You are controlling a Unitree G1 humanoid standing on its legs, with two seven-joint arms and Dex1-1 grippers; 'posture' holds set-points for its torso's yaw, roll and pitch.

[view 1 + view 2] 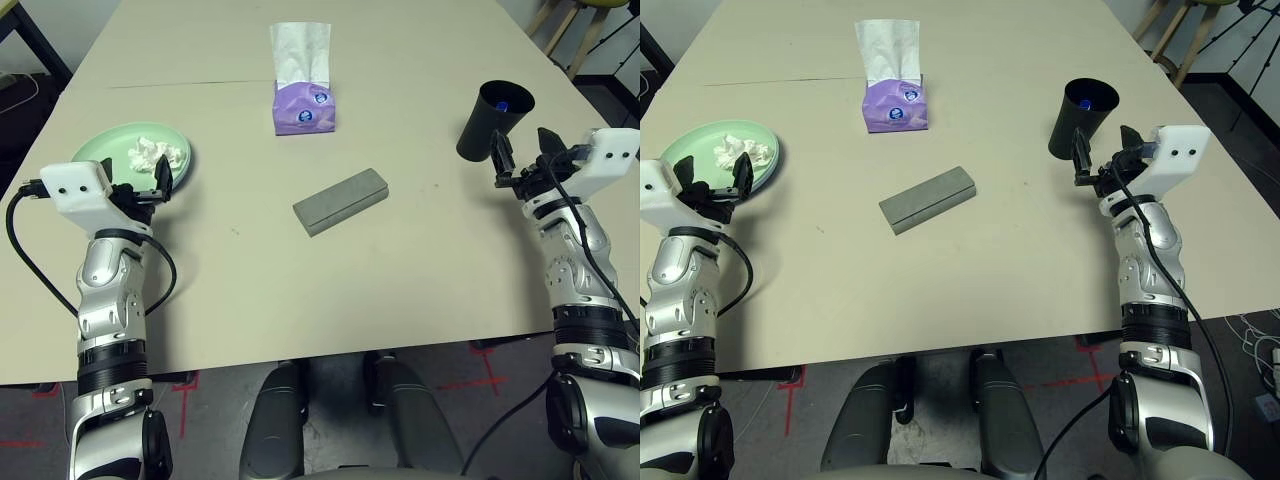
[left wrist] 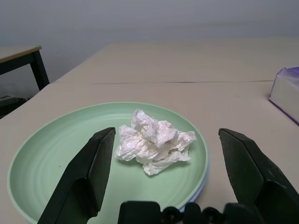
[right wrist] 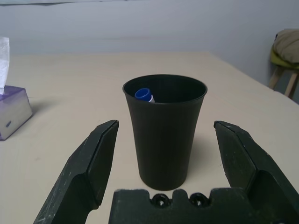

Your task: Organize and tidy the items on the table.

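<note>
Left gripper point(image 2: 163, 158) wide open, empty — facing crumpled white tissue point(image 2: 154, 147) on pale green plate point(image 2: 56, 154). Right gripper point(image 3: 163, 158) wide open, empty, just short of black cup point(image 3: 164, 135).

Two head views looked down at the table point(image 1: 400, 270) from above and shared it all. The left wrist view sat low, close behind the left claw point(image 2: 166, 175). The right wrist view sat close behind the right claw point(image 3: 166, 165).

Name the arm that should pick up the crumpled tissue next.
Left. Its open pincer faces the crumpled tissue on the green plate; the right pincer is across the table, facing the black cup.
</note>
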